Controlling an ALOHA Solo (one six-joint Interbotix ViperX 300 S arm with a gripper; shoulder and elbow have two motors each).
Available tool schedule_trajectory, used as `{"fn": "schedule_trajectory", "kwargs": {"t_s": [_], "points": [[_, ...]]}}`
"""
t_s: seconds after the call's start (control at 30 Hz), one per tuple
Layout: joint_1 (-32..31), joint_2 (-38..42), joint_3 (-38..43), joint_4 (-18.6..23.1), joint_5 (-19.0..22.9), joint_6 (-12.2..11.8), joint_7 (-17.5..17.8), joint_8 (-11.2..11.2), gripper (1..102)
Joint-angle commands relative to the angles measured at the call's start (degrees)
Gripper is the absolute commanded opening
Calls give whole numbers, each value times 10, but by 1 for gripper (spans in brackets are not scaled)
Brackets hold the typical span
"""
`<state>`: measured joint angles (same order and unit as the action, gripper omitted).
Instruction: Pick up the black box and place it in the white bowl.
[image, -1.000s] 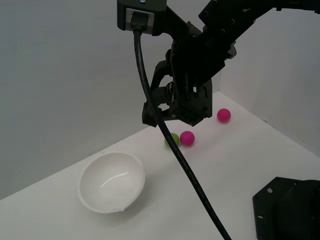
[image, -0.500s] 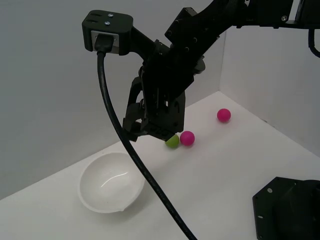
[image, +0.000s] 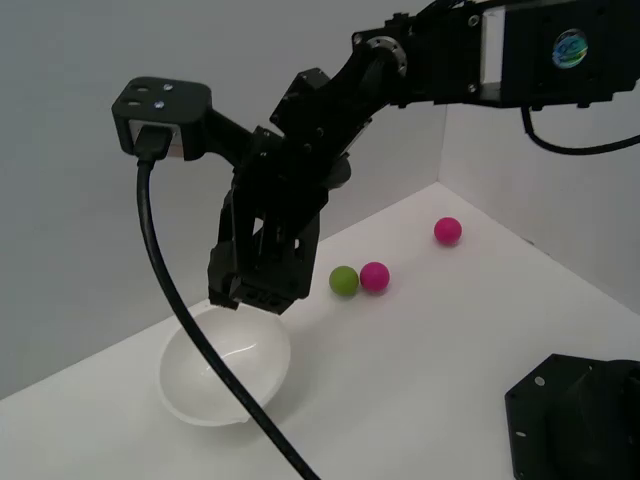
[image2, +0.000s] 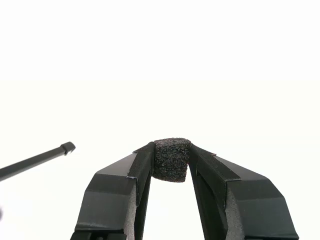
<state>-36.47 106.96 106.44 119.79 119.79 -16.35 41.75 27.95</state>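
Above white bowl (image: 224, 375), arm angled down, gripping black box (image2: 171, 159)

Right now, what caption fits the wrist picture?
Gripper pinching the black box between its fingertips.

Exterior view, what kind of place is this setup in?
Probably a lab test bench for a robot arm: a bare white table with plain white walls, holding only a white bowl, a few coloured balls and the gripper, whose fingers pinch a black box.
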Motion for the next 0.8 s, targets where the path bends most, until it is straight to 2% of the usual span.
{"fn": "schedule_trajectory", "kwargs": {"t_s": [0.0, 0.2, 0.53, 0.6, 0.7, 0.77], "points": [[-10, -12, -9, -14, -16, -11, -19, 1, 33], [-11, -54, -49, -14, -16, -11, -34, 1, 33], [-11, -77, -73, -14, -17, -12, -43, 1, 34], [-11, -78, -73, -15, -18, -18, -43, 1, 41], [-11, -80, -75, -16, -18, -32, -43, 1, 67], [-11, -83, -78, -18, -20, -41, -43, 1, 81]]}}
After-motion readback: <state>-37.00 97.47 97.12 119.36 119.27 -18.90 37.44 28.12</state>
